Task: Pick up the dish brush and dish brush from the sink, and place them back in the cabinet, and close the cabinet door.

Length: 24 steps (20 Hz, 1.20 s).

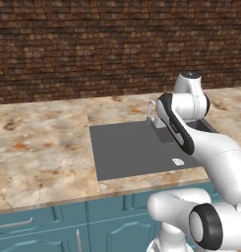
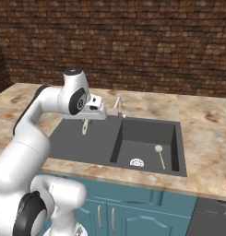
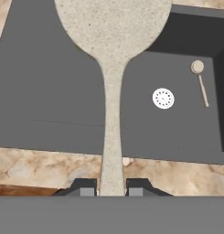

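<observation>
So one dish brush (image 3: 112,68) is clamped by its thin handle between the jaws of the gripper (image 3: 112,186), closed tight on it, and it is held up in the air over the flat drainboard part of the sink (image 2: 77,140). In the right base view that brush (image 2: 85,126) is seen hanging down below the hand, clear of the grey surface. The second dish brush (image 2: 159,154) is left lying on the floor of the deep basin, round head toward the back wall, just beside the silvery drain (image 2: 137,162). The small faucet (image 2: 119,109) is found behind the basin on the marbled desk (image 1: 38,147).
</observation>
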{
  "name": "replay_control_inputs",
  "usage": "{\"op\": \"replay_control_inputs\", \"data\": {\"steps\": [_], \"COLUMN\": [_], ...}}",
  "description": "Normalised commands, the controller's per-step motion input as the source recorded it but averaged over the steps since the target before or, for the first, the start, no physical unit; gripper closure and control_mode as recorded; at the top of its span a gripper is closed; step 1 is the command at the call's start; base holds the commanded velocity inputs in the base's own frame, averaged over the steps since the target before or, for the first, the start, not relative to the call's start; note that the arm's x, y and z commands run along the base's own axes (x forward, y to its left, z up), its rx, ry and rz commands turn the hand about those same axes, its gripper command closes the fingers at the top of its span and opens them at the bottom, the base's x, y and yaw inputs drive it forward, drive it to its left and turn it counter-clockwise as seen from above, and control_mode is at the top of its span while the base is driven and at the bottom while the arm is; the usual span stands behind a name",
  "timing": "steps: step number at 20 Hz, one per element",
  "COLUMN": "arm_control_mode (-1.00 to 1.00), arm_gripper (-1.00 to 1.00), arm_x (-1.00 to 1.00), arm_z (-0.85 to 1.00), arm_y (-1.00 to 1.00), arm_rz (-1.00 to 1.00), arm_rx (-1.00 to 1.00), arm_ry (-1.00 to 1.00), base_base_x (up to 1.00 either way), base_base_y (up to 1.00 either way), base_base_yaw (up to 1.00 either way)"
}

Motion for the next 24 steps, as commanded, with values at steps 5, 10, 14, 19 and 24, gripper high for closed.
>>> {"op": "replay_control_inputs", "data": {"steps": [5,10,14,19,24], "arm_control_mode": [-1.0,-1.0,-1.0,-1.0,-1.0], "arm_gripper": [1.0,1.0,1.0,1.0,1.0], "arm_x": [0.0,0.0,-0.04,-0.02,0.0], "arm_z": [0.05,0.04,0.0,0.02,0.02], "arm_y": [0.0,-0.03,-0.14,-0.13,-0.15], "arm_rz": [-0.01,-0.05,-0.12,-0.13,-0.03], "arm_rx": [0.0,0.0,0.0,0.0,0.0], "arm_ry": [0.0,-0.03,-0.06,-0.03,-0.01], "base_base_x": [0.0,0.0,0.0,0.0,0.0], "base_base_y": [0.0,0.0,0.0,0.0,0.0], "base_base_yaw": [0.0,0.0,0.0,0.0,0.0]}}
